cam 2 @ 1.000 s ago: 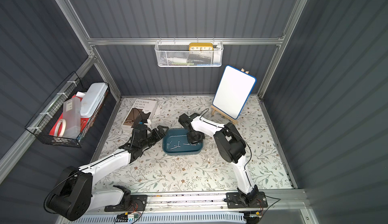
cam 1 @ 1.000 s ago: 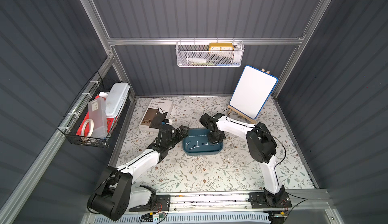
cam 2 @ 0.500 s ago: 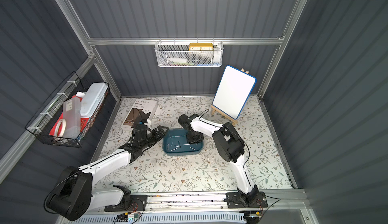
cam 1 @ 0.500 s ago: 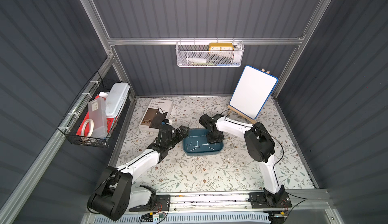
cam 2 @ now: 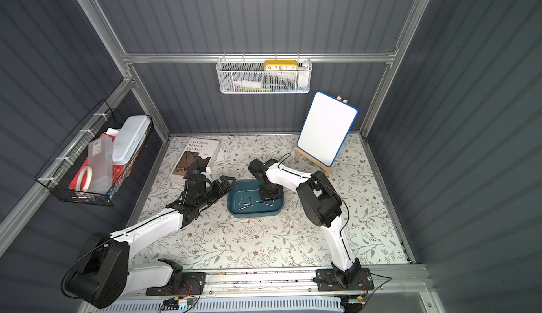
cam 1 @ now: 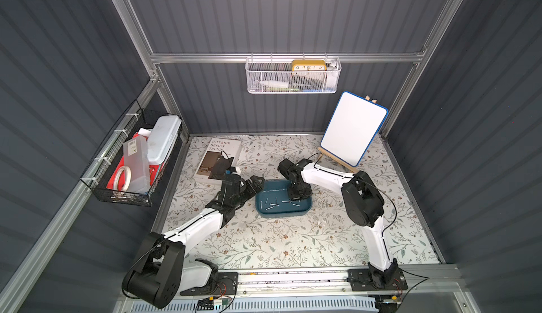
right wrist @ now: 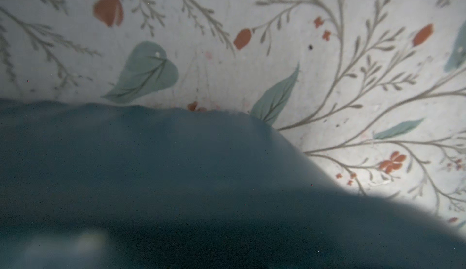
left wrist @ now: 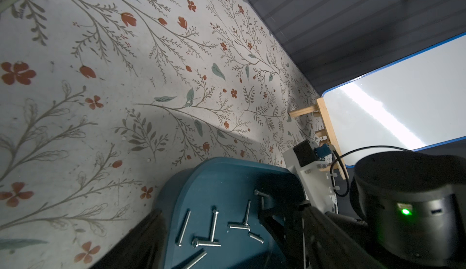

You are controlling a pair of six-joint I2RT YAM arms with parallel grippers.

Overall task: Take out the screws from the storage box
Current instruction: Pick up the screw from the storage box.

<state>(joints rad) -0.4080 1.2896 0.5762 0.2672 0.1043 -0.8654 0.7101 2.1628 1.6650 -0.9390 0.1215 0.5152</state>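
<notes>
Book (cam 1: 218,157) — "INTERIOR DESIGN TRENDS"; clock (cam 1: 308,65) — 10, 11, 12, 1, 2.

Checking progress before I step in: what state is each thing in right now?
screws: lying loose inside the storage box
storage box: lidless, sitting flat
left gripper: open, at the box's rim
right gripper: down inside the box, jaws hidden
book: closed, flat
whiteboard: blank, propped upright

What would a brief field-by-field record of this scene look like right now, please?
storage box: teal, open-topped, on the floral table
screws: several lying loose inside the box
left tool: open, at the box's end nearer the left arm
right tool: down inside the box among the screws; grip cannot be told
background: book, whiteboard on easel, yellow clock in wall basket
</notes>
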